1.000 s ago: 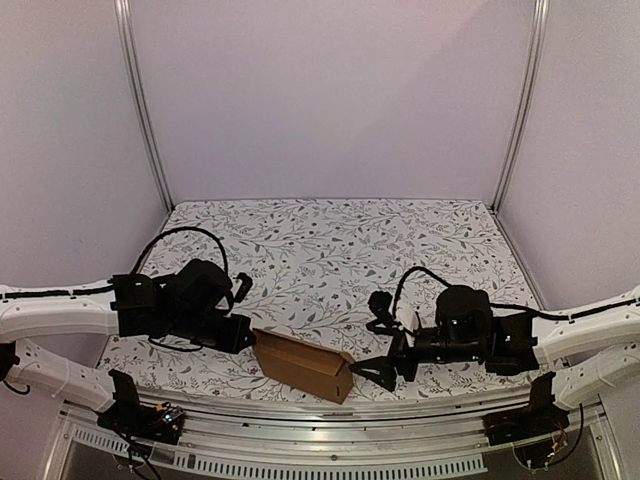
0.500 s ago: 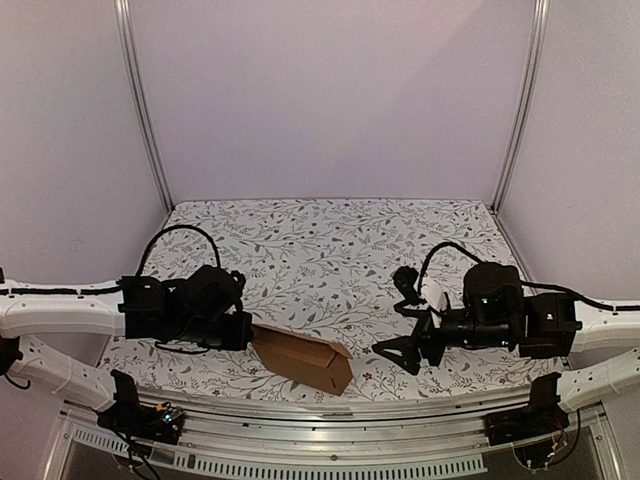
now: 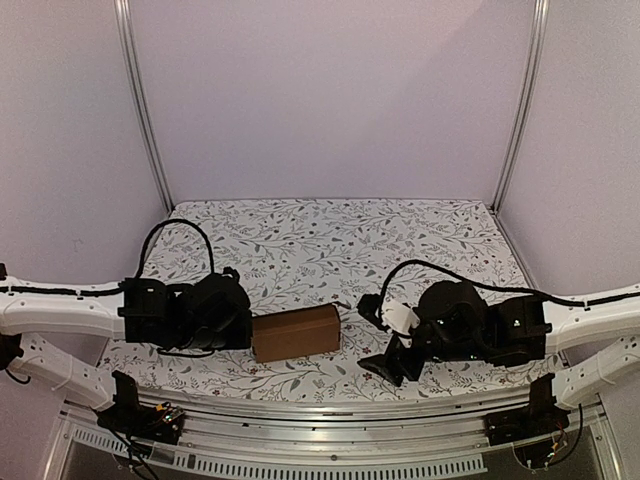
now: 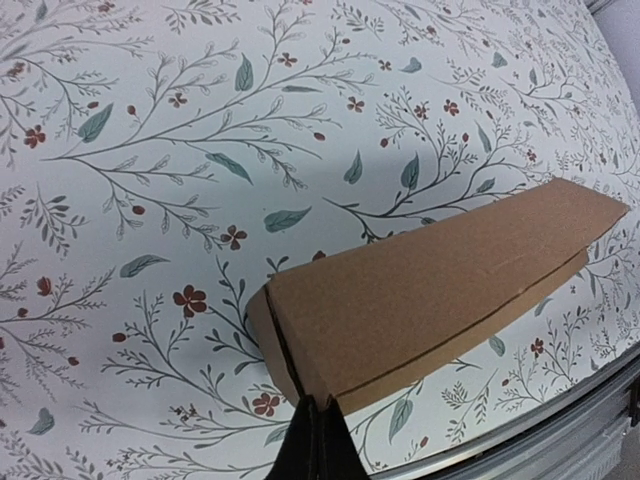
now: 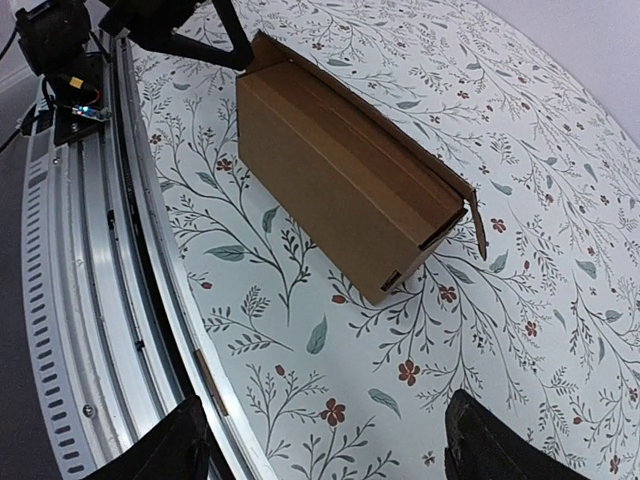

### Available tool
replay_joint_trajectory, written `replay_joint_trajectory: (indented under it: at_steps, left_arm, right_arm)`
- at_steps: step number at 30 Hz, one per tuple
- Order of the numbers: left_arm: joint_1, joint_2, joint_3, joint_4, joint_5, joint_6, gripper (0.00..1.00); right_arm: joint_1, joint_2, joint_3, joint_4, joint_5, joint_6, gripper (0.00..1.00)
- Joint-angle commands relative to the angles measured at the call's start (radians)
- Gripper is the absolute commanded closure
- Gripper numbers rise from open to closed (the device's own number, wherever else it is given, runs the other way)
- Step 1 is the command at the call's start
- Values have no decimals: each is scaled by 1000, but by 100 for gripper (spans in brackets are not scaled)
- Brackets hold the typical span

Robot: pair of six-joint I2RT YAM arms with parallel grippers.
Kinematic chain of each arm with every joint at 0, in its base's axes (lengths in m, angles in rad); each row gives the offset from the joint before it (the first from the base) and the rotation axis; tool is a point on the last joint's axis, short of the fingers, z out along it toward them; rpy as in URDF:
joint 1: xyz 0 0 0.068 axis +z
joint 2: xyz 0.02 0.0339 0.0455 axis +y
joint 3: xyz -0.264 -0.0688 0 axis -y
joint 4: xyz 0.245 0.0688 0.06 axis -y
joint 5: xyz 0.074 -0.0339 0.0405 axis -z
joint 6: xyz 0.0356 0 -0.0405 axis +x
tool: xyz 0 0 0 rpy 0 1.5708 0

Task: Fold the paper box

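An aluminium rail (image 3: 330, 408) is seen running across the very front of the table. Just beyond it, the paper box (image 3: 295, 333) is found lying on its long side on the floral tablecloth (image 3: 330, 240). It sits close to the front edge, slightly left of centre, between the two grippers. It is a plain brown cardboard piece, formed into a long rectangular box.

Its left end is gripped by the left gripper (image 3: 248, 330). The fingers are pressed together on a thin cardboard edge there. In the left wrist view the black fingertips are shown meeting at the box's near corner.

The right end of the box is shown open in the right wrist view. A small flap stands out from it and the hollow inside is exposed.

The right gripper (image 3: 383, 365) is held low over the cloth, to the right of that open end and apart from the box. Its fingers are spread wide and nothing is caught between them.

Farther back, only patterned cloth is seen. It is closed off by pale walls (image 3: 330, 100) and metal uprights (image 3: 140, 100).
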Motion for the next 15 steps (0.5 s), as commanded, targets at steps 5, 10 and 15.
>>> replay_joint_trajectory:
  at_steps: [5, 10, 15]
  left_arm:
    - [-35, 51, 28, -24, -53, -33, 100]
    - [-38, 54, 21, -23, -50, -17, 100]
    - [-40, 54, 14, -22, -49, -10, 100]
  right_arm:
    - [5, 118, 47, -1, 241, -29, 28]
    - [-51, 189, 65, 40, 201, -95, 32]
    - [-105, 220, 72, 83, 135, -160, 32]
